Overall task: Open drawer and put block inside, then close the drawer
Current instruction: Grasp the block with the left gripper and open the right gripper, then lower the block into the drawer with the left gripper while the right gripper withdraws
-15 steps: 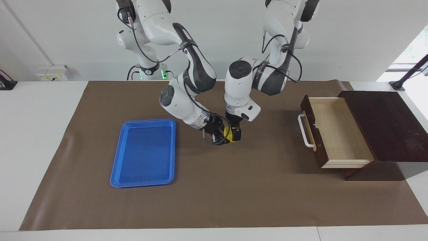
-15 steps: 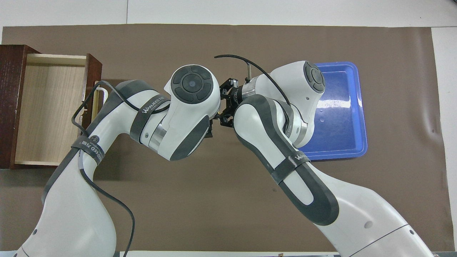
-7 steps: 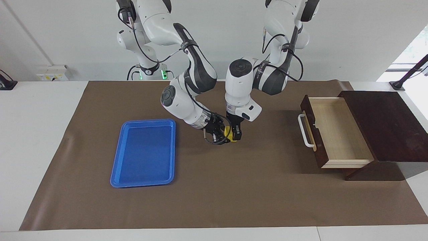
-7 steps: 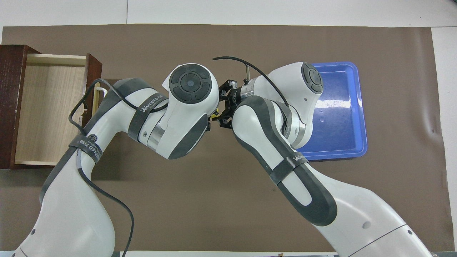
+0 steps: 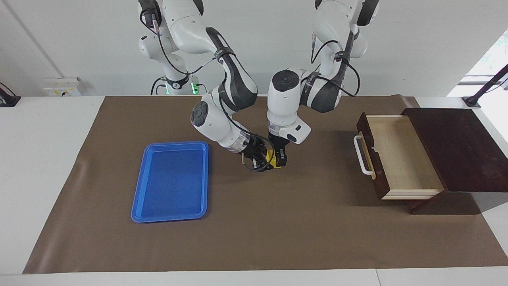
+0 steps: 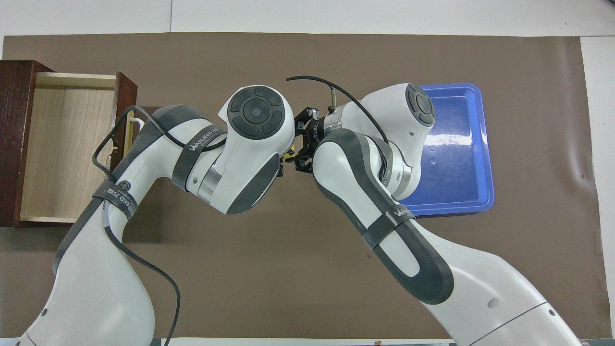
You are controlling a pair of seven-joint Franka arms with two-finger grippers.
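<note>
The small yellow block (image 5: 272, 157) is held just above the brown mat in the middle of the table; a sliver of it shows in the overhead view (image 6: 288, 154). My right gripper (image 5: 265, 160) comes in sideways from the tray's end and is shut on the block. My left gripper (image 5: 278, 159) points straight down onto the same block, right against the right gripper. The drawer (image 5: 401, 155) stands pulled open at the left arm's end, its pale inside bare and its white handle (image 5: 362, 155) facing the table's middle. In the overhead view the left arm hides its own gripper.
A blue tray (image 5: 170, 180) lies on the mat toward the right arm's end, with nothing in it. The dark wooden box (image 5: 456, 147) holds the drawer at the left arm's end. Both arms' elbows crowd the middle of the table.
Both grippers and the block between them are essentially where they were. The drawer and the tray have not moved.
</note>
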